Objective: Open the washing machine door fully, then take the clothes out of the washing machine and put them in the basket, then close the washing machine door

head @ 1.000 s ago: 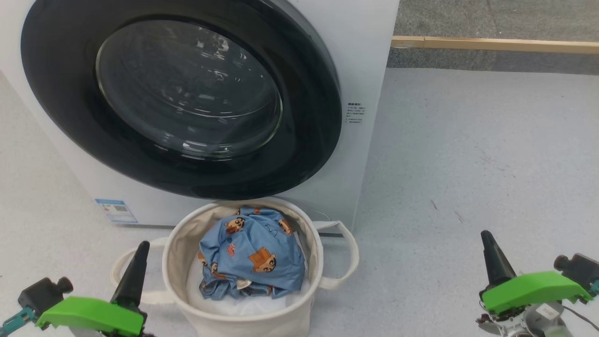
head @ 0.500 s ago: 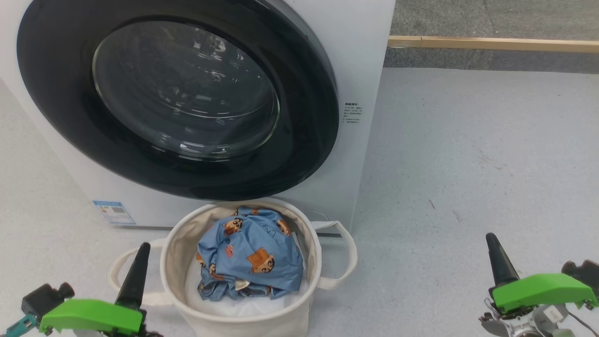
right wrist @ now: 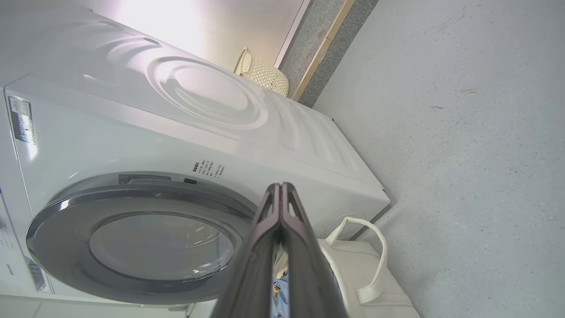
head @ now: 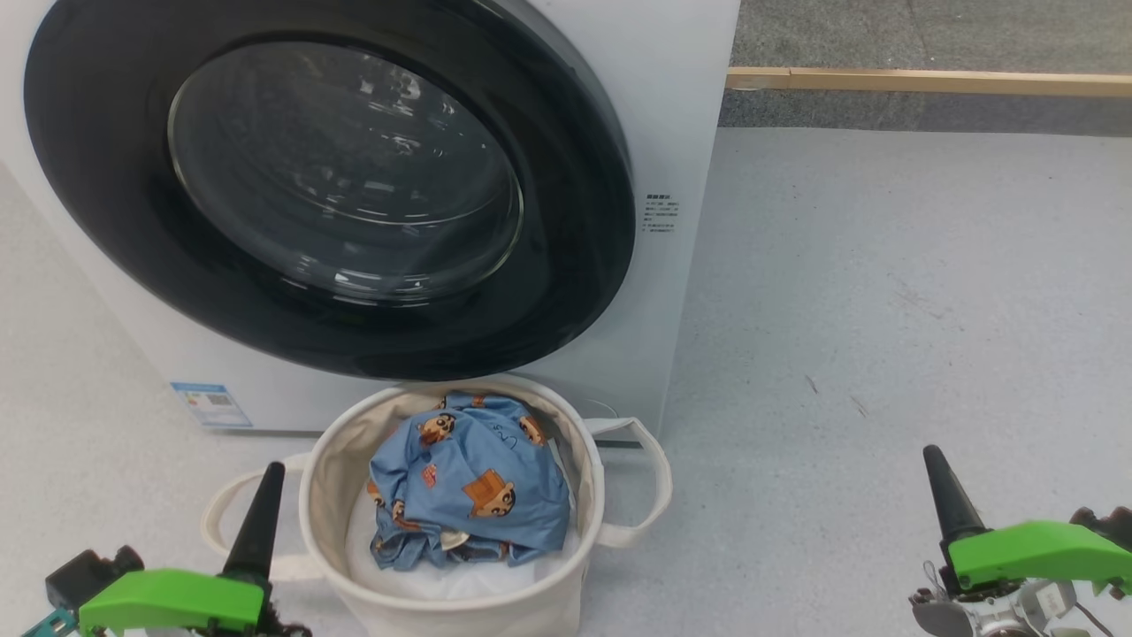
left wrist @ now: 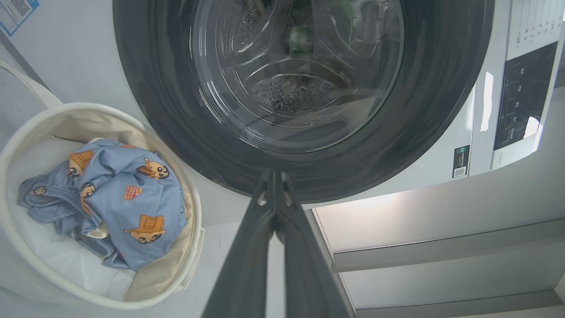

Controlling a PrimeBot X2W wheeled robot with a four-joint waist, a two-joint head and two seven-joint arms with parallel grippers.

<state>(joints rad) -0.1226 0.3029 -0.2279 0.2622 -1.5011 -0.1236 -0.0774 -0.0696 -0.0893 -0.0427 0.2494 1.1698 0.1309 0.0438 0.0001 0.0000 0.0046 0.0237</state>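
A big white front-loading washing machine (head: 681,133) stands on a pale grey speckled floor (head: 884,310). Its large round glossy black door with a clear bulging glass window (head: 566,292) sits shut, flat against the machine's front. A small blue label (head: 205,404) is stuck low on the front at the left. Just before the machine, below the door, stands a round cream canvas basket with looped fabric handles (head: 309,495). Inside it, on a white liner (head: 442,579), lies a crumpled heap of light blue clothes printed with small brown-and-orange cartoon figures (head: 469,487). The left gripper (head: 271,482) hovers at the lower left, just beside the basket's left handle and touching nothing. The left wrist view shows its two long dark fingers (left wrist: 265,207) pressed together, empty. The right gripper (head: 937,469) hangs at the lower right over bare floor, well apart from the basket. In the right wrist view its fingers (right wrist: 265,212) are likewise clenched on nothing. A light wooden strip (head: 929,81) runs along the floor's far edge.
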